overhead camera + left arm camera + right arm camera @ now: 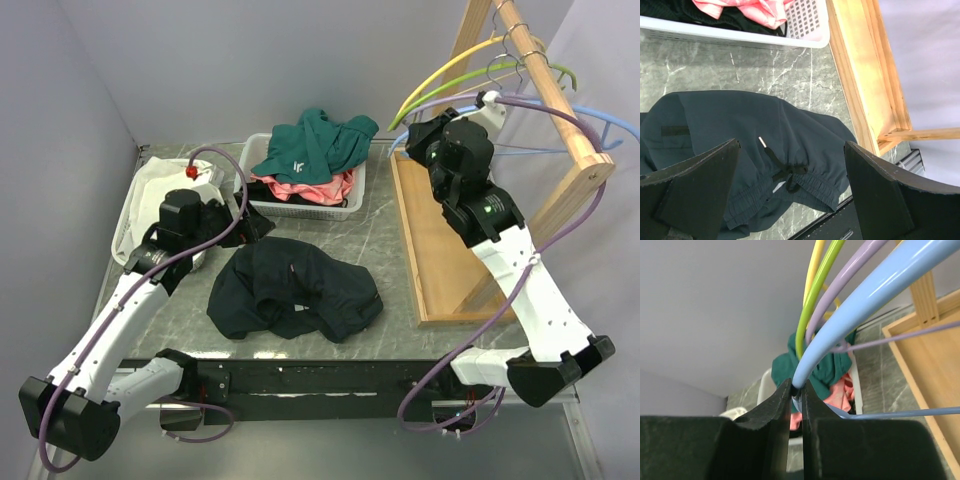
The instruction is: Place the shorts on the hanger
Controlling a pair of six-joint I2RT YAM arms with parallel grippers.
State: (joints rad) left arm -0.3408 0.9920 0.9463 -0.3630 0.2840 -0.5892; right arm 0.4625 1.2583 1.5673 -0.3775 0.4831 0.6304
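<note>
While the shorts [295, 290] lay crumpled on the table [390, 250] at lower centre of the top view, the left gripper [791, 146] hung over them with its jaws spread wide, holding nothing. At upper right, the right gripper [796, 386] pinched its jaws on the low end of the light-blue hanger [855, 305], which hung from the wooden rack [550, 85].

The grey-green marbled table [390, 250] carried the dark shorts [295, 290] in a crumpled heap near its front middle. Behind them stood a white perforated basket [300, 209]. A white tub [124, 225] sat at the left, and a wooden rack base [440, 250] lay along the right.
</note>
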